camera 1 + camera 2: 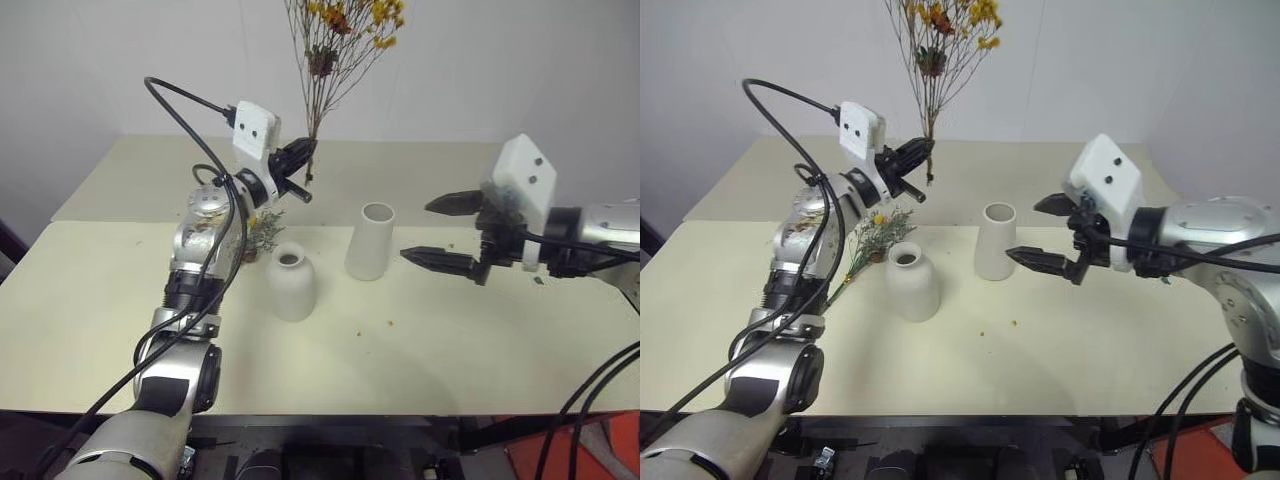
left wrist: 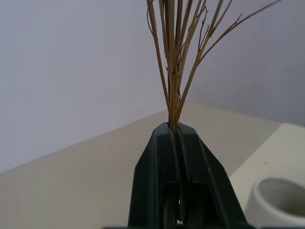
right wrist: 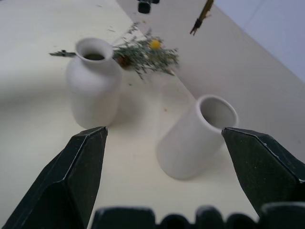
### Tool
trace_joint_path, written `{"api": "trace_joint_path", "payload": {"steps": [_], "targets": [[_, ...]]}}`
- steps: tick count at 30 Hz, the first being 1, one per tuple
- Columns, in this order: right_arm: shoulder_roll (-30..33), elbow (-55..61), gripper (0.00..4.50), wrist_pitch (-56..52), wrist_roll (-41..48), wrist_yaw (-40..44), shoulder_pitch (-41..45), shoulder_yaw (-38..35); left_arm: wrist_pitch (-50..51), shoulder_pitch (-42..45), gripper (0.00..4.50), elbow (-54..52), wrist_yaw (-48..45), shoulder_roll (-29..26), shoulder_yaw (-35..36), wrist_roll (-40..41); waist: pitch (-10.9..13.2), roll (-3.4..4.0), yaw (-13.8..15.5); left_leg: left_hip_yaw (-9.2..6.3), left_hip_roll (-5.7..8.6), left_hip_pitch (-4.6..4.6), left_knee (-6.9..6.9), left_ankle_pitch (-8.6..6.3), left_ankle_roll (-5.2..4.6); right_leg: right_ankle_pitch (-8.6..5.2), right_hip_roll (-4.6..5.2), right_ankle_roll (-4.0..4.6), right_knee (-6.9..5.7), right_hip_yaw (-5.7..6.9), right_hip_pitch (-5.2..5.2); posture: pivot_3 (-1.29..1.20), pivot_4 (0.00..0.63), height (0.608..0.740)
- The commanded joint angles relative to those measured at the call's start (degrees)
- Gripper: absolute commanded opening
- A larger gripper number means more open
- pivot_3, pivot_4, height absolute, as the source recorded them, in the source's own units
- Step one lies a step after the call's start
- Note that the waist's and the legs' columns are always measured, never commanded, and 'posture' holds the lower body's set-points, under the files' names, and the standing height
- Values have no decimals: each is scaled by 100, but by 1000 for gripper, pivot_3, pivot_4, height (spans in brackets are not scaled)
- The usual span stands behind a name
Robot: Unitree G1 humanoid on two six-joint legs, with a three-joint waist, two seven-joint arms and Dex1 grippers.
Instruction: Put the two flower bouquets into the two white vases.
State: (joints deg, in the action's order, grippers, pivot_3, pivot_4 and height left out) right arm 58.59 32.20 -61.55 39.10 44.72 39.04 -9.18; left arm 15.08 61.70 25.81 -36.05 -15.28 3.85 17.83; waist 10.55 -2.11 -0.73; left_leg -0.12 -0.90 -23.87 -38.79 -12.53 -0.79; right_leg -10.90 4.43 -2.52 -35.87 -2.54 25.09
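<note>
While clamped on the yellow-orange bouquet, the left end effector is raised at eleven o'clock of the taller vase. Between the right end effector's wide-spread fingers, both vases are framed, the grey-green bouquet lying on the desk beside the shorter vase.

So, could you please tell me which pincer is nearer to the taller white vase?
Right. The right pincer hangs open just beside the taller white vase, while the left pincer is raised behind it, shut on the yellow-orange bouquet.
</note>
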Motion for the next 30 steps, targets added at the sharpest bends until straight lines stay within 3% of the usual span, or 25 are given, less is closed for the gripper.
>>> {"api": "trace_joint_path", "payload": {"steps": [1, 16, 22, 30], "targets": [[100, 255, 4500, -59, 53, -201, -199, -435, 10, 485, 29, 202, -422, 83, 270, 438, 0, 0, -10, 0, 0, -1, 0, 0, 0, 0, 0, 0, 0, -1, 1, 0, 150, 740], [-416, 948, 4500, -233, 253, -1322, -815, -905, -365, 1509, 29, 2595, -2412, 372, 633, 812, 1, -1, -10, -1, 2, -3, 0, 0, 0, -5, -1, -8, 3, -1, 0, 0, 150, 740], [-560, 1190, 4500, -343, 395, -1667, -997, -1084, -786, 1895, 29, 3526, -2716, 499, 881, 721, 1, -1, 2, -2, 3, -5, -2, 0, 0, -5, 0, -9, 3, 0, 0, 0, 150, 740], [-616, 1381, 4500, -411, 614, -1982, -1214, -1309, -1319, 2043, 29, 4019, -2772, 752, 781, 348, 1, -1, 4, -3, 3, -6, -1, 0, 0, -6, -1, -11, 3, 0, 0, 0, 150, 740]]}}
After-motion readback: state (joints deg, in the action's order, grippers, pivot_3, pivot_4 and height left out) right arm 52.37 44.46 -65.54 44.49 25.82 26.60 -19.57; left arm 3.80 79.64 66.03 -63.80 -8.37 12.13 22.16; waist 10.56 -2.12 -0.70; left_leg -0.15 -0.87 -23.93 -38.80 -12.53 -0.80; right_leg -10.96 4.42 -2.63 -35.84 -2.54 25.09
